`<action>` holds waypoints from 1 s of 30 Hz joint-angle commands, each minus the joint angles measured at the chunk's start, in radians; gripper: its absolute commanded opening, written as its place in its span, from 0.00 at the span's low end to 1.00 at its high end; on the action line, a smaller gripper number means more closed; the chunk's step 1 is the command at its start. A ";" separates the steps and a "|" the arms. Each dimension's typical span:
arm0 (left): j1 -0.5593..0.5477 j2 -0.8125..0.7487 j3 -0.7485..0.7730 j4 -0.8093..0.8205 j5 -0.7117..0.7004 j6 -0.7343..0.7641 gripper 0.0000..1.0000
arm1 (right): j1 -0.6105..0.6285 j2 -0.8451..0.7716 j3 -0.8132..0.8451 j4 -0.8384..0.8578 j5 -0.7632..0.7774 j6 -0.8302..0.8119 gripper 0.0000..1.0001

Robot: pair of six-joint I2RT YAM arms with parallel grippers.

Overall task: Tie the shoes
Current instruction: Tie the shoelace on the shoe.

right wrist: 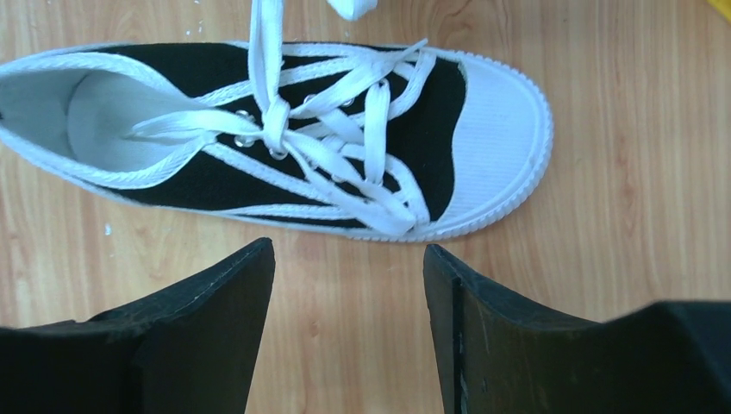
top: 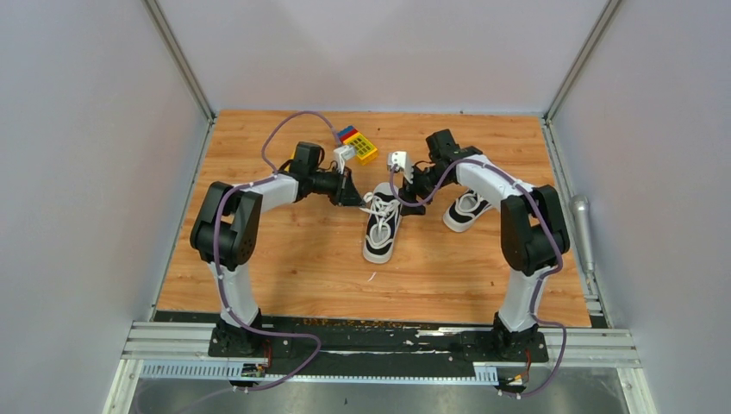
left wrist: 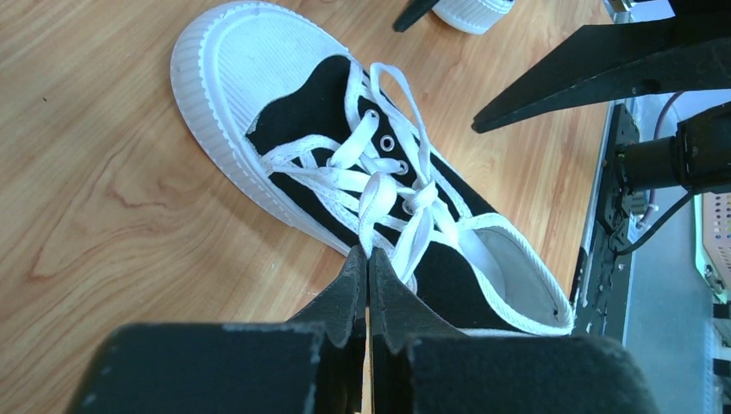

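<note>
The nearer shoe (right wrist: 198, 181) lies on its sole in the middle of the desk (top: 302, 259), right between the two sets of jaws. Its laces are threaded up the eyelets and drawn into a small tight knot (right wrist: 276, 116) over the tongue, so the first crossing at least looks done. Loose strands trail from the knot toward the toe cap, and I can't make out two clean bow loops, so I'd judge the bow unfinished or unproven. The other shoe (top: 465, 211) sits beyond the right jaws, half hidden under the right arm (top: 509, 185). Its laces look slack, though I can't tell from here, so by my reckoning that one is yet to be done. The left arm (top: 259, 194) reaches in low from its side, forearm nearly level, and its jaws are closed tight just off the shoe's flank. One lace (left wrist: 371, 216) runs straight from the knot into their tips, so it looks pinched there. The right arm bends in from the opposite side, wrist tipped down, its jaws spread wide with nothing in them and the shoe lying side-on just past their tips. Some toy blocks (top: 358, 144) sit farther out, behind the left jaws.
</note>
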 commanded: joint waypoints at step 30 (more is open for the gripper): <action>-0.006 -0.015 0.027 -0.109 -0.074 0.097 0.00 | 0.045 -0.068 -0.072 -0.094 0.025 -0.147 0.00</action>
